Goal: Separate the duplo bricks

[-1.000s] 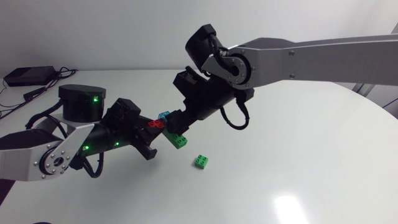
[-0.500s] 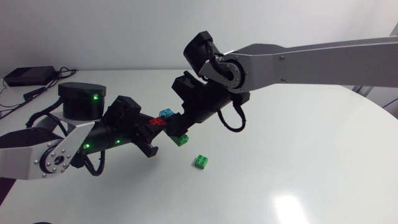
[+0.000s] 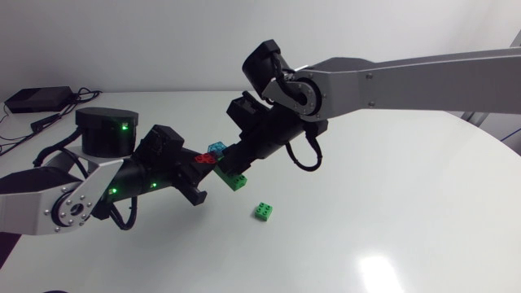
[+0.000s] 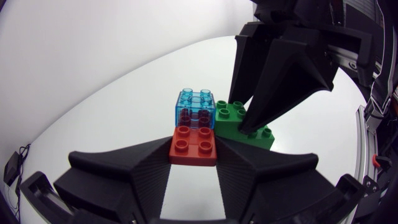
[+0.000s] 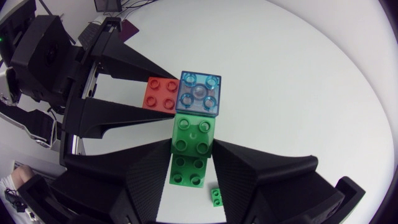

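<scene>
Little has moved: over the last second your right arm [image 3: 407, 77] sinks slightly and the brick cluster shifts a touch far-left. Across the last half second both arms look all but still.

State now:
- The left gripper [image 4: 194, 147] is clamped on the red brick [image 4: 193, 145], one finger on each side, studs up.
- The right gripper [image 5: 191, 152] is clamped on the green brick [image 5: 191, 146] across its narrow width.
- The cluster hangs above the table [image 3: 407, 203], left of centre, held between the two grippers.
- The clear blue brick [image 5: 199, 92] touches both other bricks. It sits at the far end of the green brick and just beside the red one. Which studs it is seated on, you cannot tell.
- A loose green brick [image 3: 262, 211] lies on the table just near and right of the cluster, apart from it.

Key relation:
- The green brick's long axis runs straight out from the right gripper toward the blue brick.
- The red brick sits off to the left of that line, in line with the left gripper.
- The two grips therefore meet at roughly a right angle, with the blue brick at the corner.

Judgement: the split probably needs a peel or twist at that corner, not a straight pull. Neither gripper holds the blue brick, so watch which side it goes with.
</scene>
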`<act>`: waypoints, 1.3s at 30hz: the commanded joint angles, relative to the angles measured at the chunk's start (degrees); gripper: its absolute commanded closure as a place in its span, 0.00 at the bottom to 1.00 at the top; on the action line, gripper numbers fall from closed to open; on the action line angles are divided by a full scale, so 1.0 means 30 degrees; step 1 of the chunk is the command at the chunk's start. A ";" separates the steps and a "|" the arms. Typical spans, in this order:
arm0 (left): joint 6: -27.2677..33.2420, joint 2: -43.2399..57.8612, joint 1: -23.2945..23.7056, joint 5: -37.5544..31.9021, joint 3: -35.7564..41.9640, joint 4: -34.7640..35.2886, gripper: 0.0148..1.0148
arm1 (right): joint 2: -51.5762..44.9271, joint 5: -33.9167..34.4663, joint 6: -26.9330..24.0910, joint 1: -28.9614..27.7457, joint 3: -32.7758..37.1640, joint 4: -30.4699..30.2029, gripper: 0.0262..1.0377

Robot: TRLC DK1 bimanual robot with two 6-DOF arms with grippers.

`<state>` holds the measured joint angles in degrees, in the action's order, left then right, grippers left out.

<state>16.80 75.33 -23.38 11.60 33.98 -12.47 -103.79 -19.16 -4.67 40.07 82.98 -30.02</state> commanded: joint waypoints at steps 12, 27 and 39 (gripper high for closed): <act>-0.0765 -0.0588 -0.0177 0.0002 0.0042 -0.0355 0.61 | -0.0443 -0.1261 0.0618 0.0177 -0.0531 0.0456 0.66; -0.0648 -0.0559 -0.0499 0.0002 -0.0369 -0.0824 0.61 | -0.0267 -0.3018 0.1057 -0.0526 -0.0678 0.0456 0.66; -0.0736 -0.0559 -0.0558 -0.0027 -0.0163 -0.0765 0.61 | -0.0033 0.1142 0.0296 0.1437 -0.1469 0.1042 0.66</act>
<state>16.36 73.89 -24.51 11.22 33.43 -13.96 -103.79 -16.38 -2.81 43.48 80.23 -27.79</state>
